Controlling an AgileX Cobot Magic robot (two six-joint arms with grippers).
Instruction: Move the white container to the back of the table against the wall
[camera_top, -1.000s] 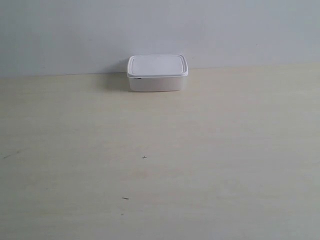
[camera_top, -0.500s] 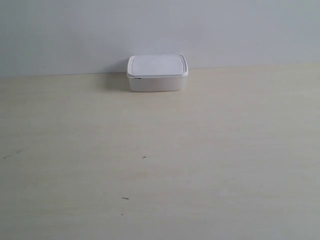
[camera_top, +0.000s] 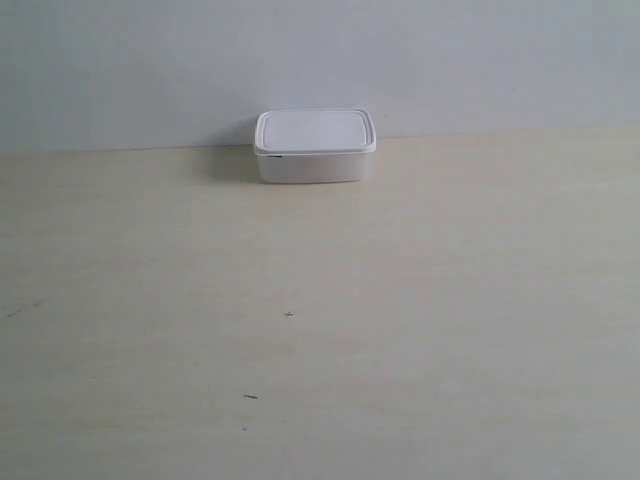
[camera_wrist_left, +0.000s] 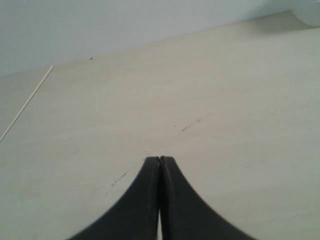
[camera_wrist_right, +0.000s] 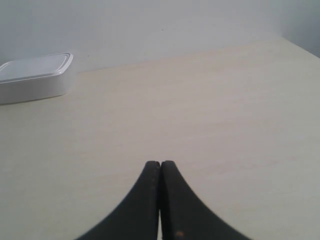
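You are seeing the white container (camera_top: 315, 145) sitting at the back of the table (camera_top: 400, 330), apparently against the wall (camera_top: 450, 60), with the left gripper (camera_wrist_left: 160, 160) and right gripper (camera_wrist_right: 160, 163) hanging well clear, jaws pressed together, so you are best holding both arms off it.

The white container (camera_top: 315, 160) stands at the back of the table (camera_top: 320, 330), close against the wall (camera_top: 320, 60), which bars any reach from behind. Open tabletop stretches to both sides and across the front, leaving its front, flanks and lid free to approach.
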